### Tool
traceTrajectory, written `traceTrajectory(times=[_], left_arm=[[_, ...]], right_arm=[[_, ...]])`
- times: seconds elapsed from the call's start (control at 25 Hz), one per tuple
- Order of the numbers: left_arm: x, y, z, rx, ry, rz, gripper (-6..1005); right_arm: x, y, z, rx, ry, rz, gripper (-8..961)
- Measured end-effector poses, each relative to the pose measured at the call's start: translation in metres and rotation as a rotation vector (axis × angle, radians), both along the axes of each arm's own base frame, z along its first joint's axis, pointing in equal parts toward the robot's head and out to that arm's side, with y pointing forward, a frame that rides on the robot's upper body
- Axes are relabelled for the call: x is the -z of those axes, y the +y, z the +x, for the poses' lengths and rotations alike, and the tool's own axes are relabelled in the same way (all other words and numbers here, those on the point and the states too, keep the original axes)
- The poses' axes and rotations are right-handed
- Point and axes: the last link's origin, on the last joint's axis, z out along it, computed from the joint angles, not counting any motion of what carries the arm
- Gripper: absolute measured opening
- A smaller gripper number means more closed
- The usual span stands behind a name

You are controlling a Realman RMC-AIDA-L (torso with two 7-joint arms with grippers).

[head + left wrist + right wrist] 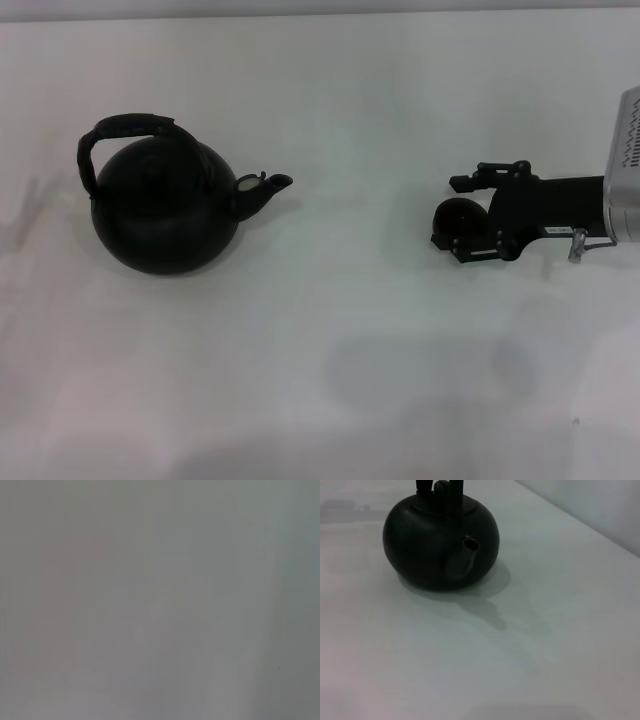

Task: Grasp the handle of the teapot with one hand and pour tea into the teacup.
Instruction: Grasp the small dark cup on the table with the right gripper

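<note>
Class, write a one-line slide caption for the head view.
Black teapot stands on the white table, spout toward the right pincer, which is at the small teacup on the robot's right.

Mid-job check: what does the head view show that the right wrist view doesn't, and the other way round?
Only the head view shows the right hand at the table's right side, with the small round dark teacup at its tip, and the whole thick black arched handle. Only the right wrist view looks into the short spout's open mouth. Both show the large round black teapot upright on the white table.
</note>
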Motion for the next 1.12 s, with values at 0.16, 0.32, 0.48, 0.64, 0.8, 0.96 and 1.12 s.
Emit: traceTrajectory(times=[0.16, 0.32, 0.48, 0.64, 0.8, 0.96, 1.12], left_arm=[[0.0000, 0.0000, -0.0001, 0.000, 0.000, 0.000, 875], [0.0001, 0.0000, -0.0001, 0.000, 0.000, -0.001, 875], [0.0000, 0.0000, -0.0002, 0.000, 0.001, -0.001, 875], [-0.0003, -0.0002, -0.0004, -0.001, 0.002, -0.001, 875], [-0.0004, -0.0018, -0.0014, -0.005, 0.002, -0.002, 875], [-0.0003, -0.0028, -0.0020, -0.007, 0.002, -0.002, 874], [-0.0003, -0.0030, -0.0021, -0.008, 0.002, -0.002, 874]], right_arm=[[-0.0012, 0.0005, 0.0000, 0.002, 0.004, 0.006, 830], [-0.0013, 0.0002, 0.0007, 0.004, 0.004, 0.008, 829], [-0.0010, -0.0003, 0.0015, 0.008, 0.001, 0.006, 829], [-0.0002, -0.0015, 0.0031, 0.015, -0.002, 0.002, 829], [0.0004, -0.0027, 0.0047, 0.019, -0.006, -0.001, 828], [-0.0005, -0.0038, 0.0069, 0.024, -0.008, -0.001, 824], [-0.0016, -0.0042, 0.0085, 0.028, -0.010, 0.002, 808]])
